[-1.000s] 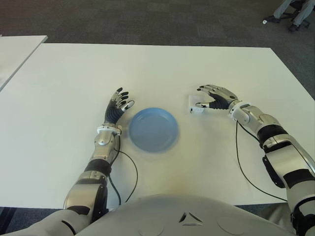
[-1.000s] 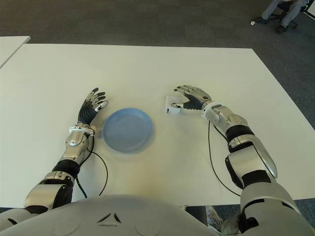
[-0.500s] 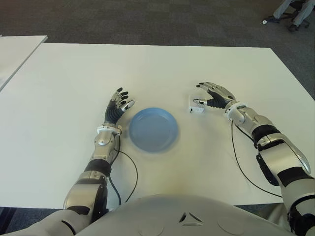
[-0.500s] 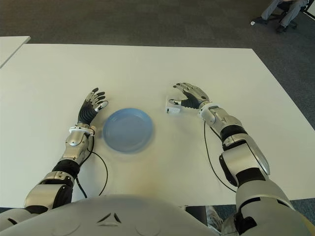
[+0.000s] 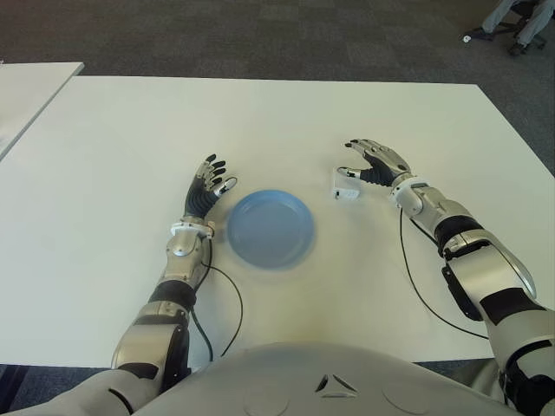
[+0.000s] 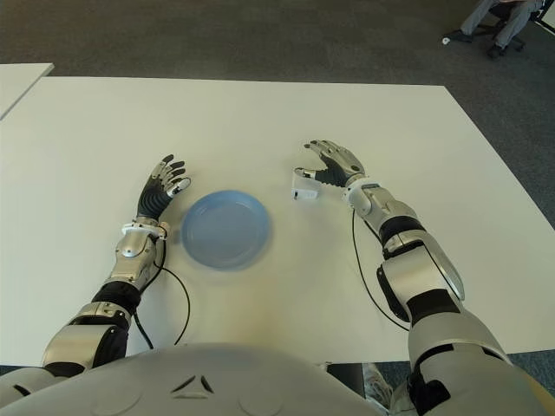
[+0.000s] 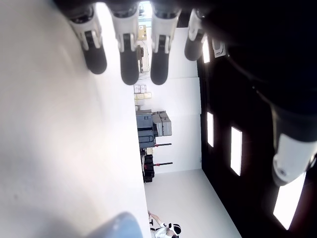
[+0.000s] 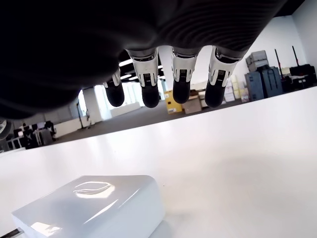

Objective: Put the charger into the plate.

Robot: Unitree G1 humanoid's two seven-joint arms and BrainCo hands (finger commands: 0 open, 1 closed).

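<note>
Right hand (image 5: pixel 375 163) has been sliding further behind the charger (image 5: pixel 345 188), fingers spread, holding nothing. It's not nudging it away from the plate (image 5: pixel 270 228); left hand (image 5: pixel 206 188) idling open beside the plate.

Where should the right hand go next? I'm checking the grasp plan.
Probably down onto the charger to close on it: the right hand is open just beside it, nothing is held, and the plate is empty. The left hand shows left of the plate.
</note>
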